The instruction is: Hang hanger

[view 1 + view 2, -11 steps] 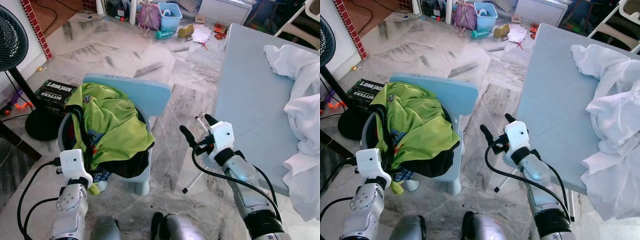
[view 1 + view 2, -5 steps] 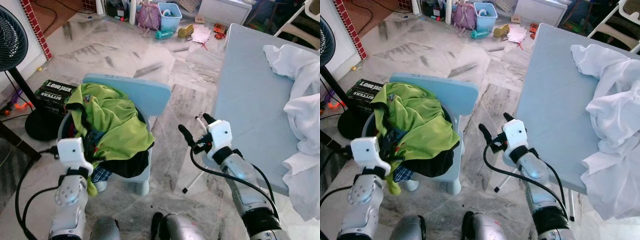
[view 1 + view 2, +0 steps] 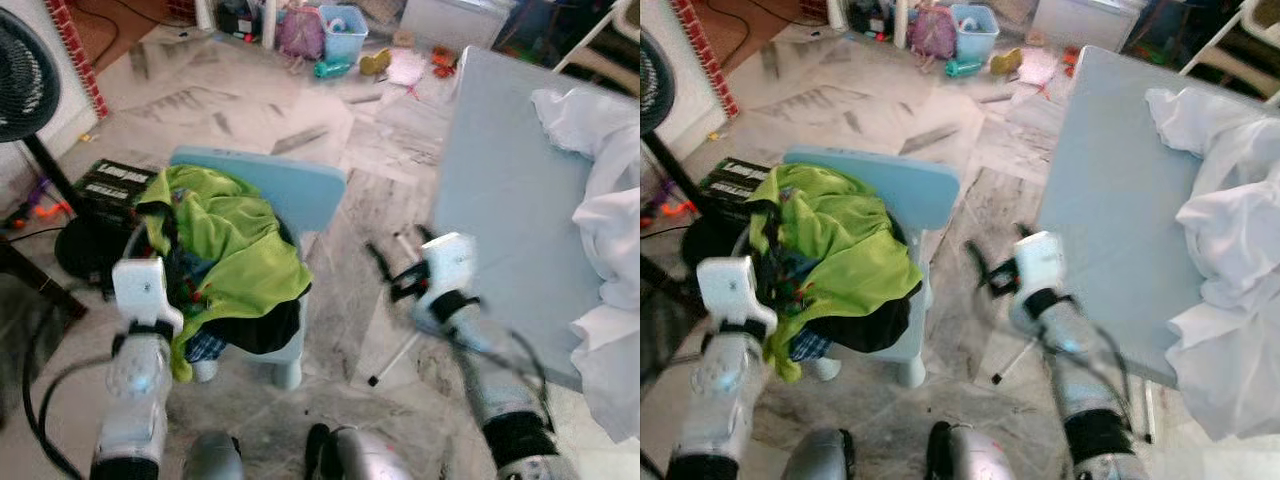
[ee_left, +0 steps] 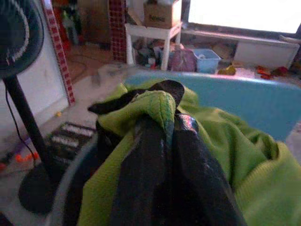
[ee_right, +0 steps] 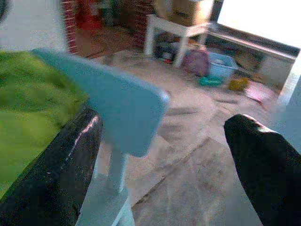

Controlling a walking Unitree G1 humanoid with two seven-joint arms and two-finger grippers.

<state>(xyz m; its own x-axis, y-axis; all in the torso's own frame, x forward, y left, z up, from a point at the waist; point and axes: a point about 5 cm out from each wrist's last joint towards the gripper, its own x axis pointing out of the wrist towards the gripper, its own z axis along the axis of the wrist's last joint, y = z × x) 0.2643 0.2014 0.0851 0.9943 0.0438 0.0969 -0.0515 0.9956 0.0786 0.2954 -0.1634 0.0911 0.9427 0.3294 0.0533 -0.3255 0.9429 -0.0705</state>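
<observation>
So, laundry grab, lower left of frame

Your left end effector point(image 4: 162, 127) is pinching the soft green shirt point(image 3: 235, 250); right end effector point(image 3: 400, 270) gapes, released. It's floppy, so grip a thick fold.

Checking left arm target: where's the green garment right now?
The green garment is heaped on the light blue chair at the robot's front left, with the left gripper against it.

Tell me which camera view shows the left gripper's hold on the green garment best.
The left wrist view: the left gripper has its fingers closed on a fold of the green garment. The eye views show the garment heaped on the blue chair, the fingers buried in it. The right wrist view shows a green edge.
</observation>
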